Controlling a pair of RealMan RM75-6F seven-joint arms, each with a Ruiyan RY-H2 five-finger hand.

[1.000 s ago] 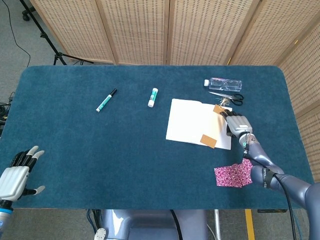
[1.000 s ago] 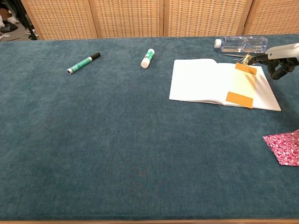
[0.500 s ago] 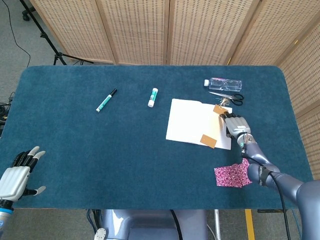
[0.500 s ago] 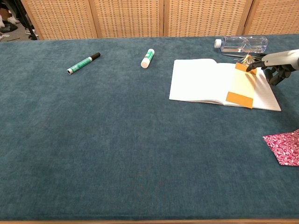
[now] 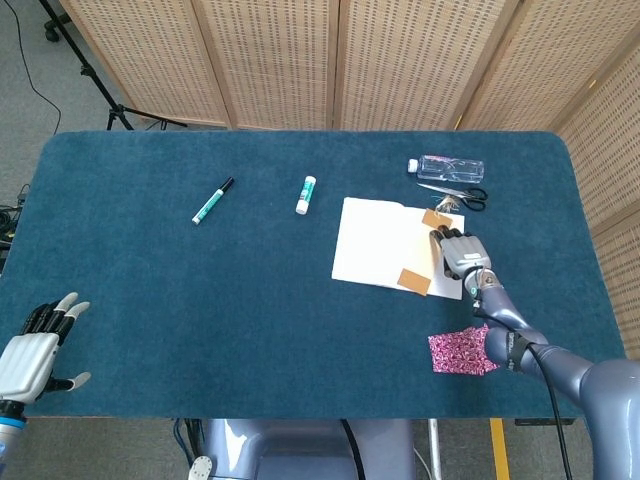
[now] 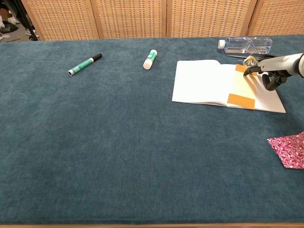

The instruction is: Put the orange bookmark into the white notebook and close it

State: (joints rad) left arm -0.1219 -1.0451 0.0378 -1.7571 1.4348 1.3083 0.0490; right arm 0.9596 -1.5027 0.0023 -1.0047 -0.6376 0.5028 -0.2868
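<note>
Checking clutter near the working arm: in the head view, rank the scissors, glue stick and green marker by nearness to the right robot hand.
From the right robot hand:
1. Scissors, just behind it.
2. Glue stick, mid-table.
3. Green marker, far left.

Green marker (image 5: 212, 201), glue stick (image 5: 305, 194), bottle (image 5: 447, 167), scissors (image 5: 458, 194), pink cloth (image 5: 461, 351)

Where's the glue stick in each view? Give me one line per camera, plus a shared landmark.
Head view: glue stick at upper centre, left of the notebook.
Chest view: glue stick near the top, left of the notebook.
Shared landmark: green marker, further left in both.
</note>
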